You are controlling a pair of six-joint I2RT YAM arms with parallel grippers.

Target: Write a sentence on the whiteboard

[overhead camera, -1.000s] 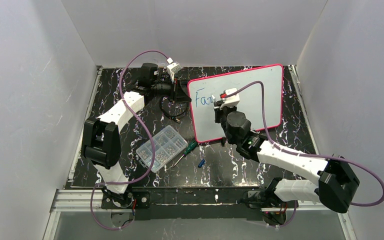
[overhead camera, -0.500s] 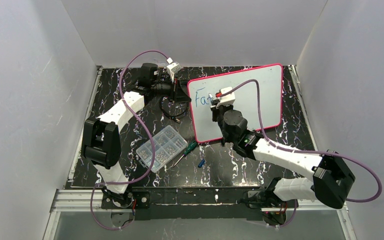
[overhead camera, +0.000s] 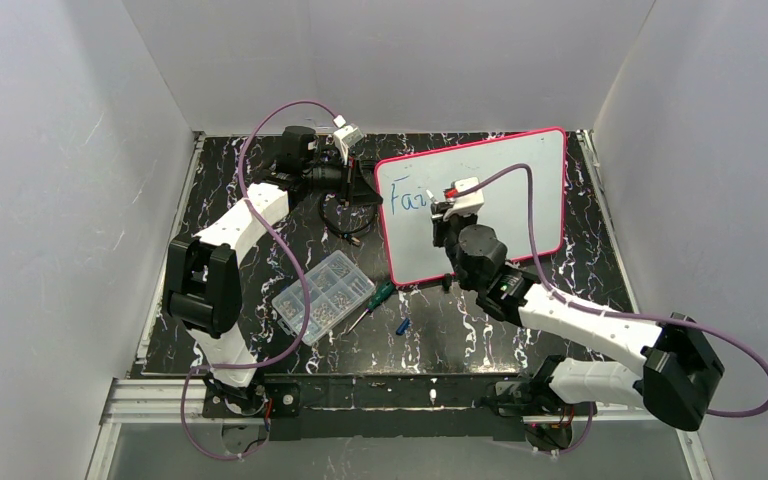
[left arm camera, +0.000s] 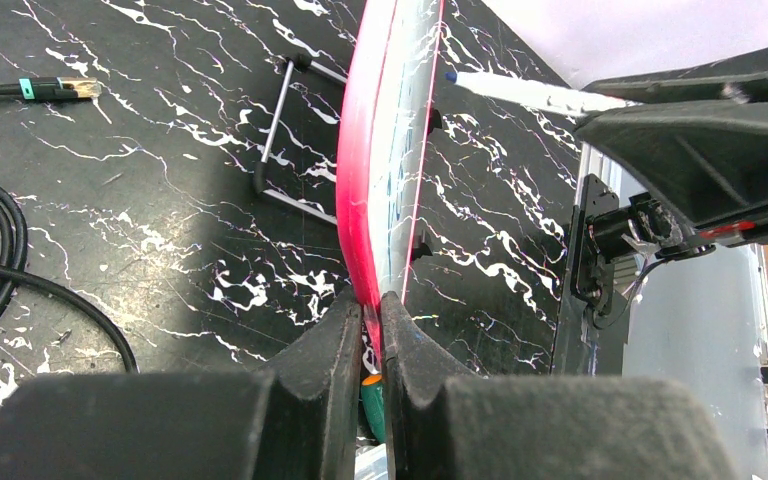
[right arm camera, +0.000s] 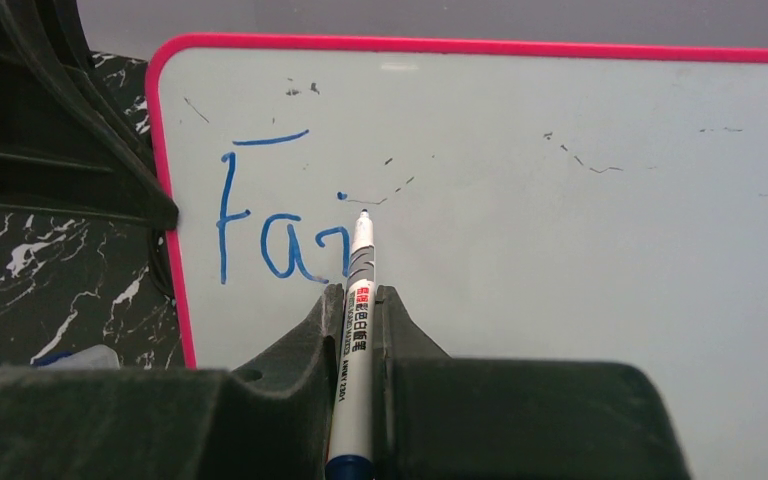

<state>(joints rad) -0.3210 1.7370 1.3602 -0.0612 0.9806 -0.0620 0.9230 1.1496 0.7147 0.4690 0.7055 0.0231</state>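
The whiteboard (overhead camera: 520,190), white with a pink-red frame, stands tilted at the back of the table. The sentence (overhead camera: 407,197) reads "Fai" in blue at the upper left, also in the right wrist view (right arm camera: 270,220). My left gripper (overhead camera: 368,186) is shut on the board's left edge; the left wrist view shows the frame (left arm camera: 365,180) edge-on between the jaws (left arm camera: 372,310). My right gripper (overhead camera: 447,212) is shut on a white marker (right arm camera: 361,255), its tip just right of the "i". I cannot tell whether the tip touches the board (right arm camera: 580,250).
A clear parts box (overhead camera: 322,297), a green-handled screwdriver (overhead camera: 372,300) and a small blue cap (overhead camera: 402,326) lie in front of the board. Black cables (overhead camera: 345,222) lie by the left gripper. A wire stand (left arm camera: 280,130) sits behind the board.
My right gripper went left over the text, then back right and slightly down. More of the writing shows now: "Fai" with a dot over the "i". The left arm has not moved.
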